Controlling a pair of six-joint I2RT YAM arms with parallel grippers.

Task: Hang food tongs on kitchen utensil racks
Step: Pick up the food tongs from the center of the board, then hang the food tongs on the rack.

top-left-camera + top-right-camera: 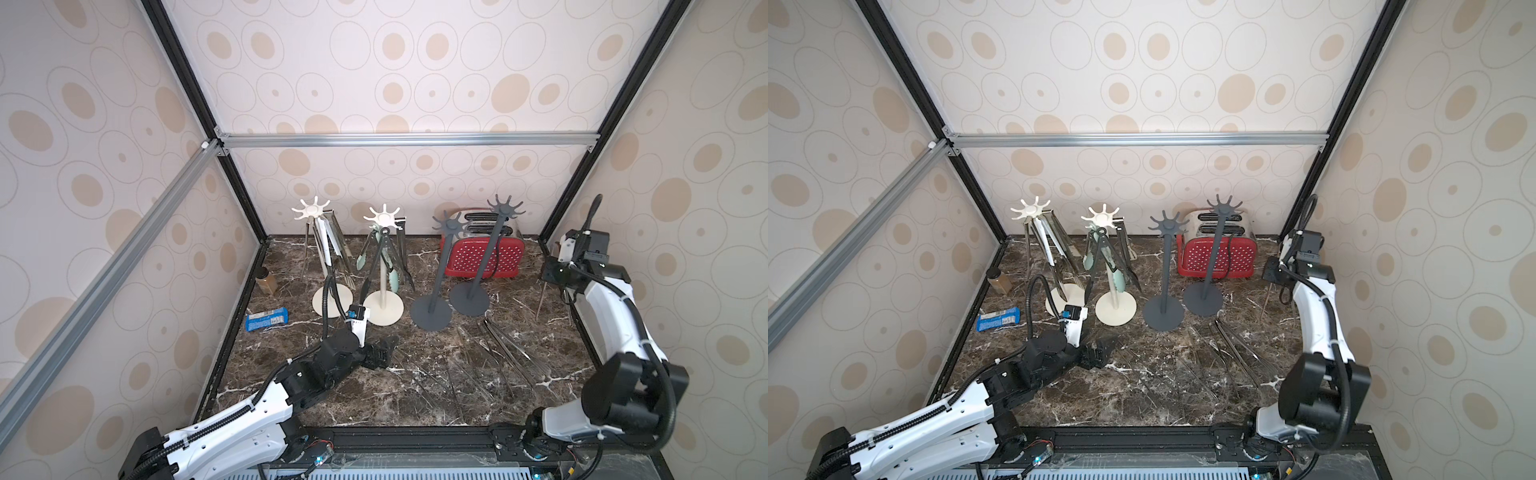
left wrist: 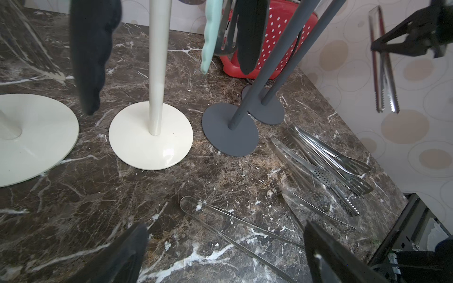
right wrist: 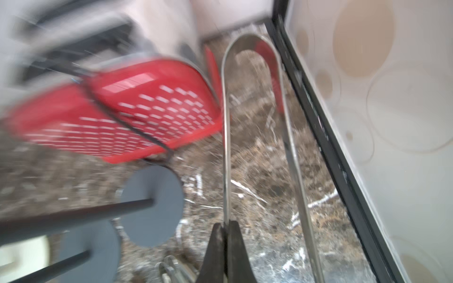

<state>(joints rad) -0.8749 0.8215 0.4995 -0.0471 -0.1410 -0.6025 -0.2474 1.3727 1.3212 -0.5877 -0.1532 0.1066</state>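
My right gripper (image 3: 225, 224) is shut on one arm of a steel pair of food tongs (image 3: 226, 147). It holds them in the air by the right wall, loop end away from the wrist; in a top view they hang below the gripper (image 1: 552, 274). My left gripper (image 2: 226, 245) stands open low over the marble table, above a slim steel pair (image 2: 232, 225) lying flat. Several more tongs (image 1: 507, 349) lie loose at the right. Two cream kitchen utensil racks (image 1: 311, 210) (image 1: 381, 216) carry hanging tongs. Two dark grey racks (image 1: 450, 226) (image 1: 505, 208) stand bare.
A red and silver toaster (image 1: 482, 257) stands behind the grey racks at the back. A blue packet (image 1: 266, 319) and a small brown jar (image 1: 266, 280) sit by the left wall. Papered walls with black frame posts close in three sides.
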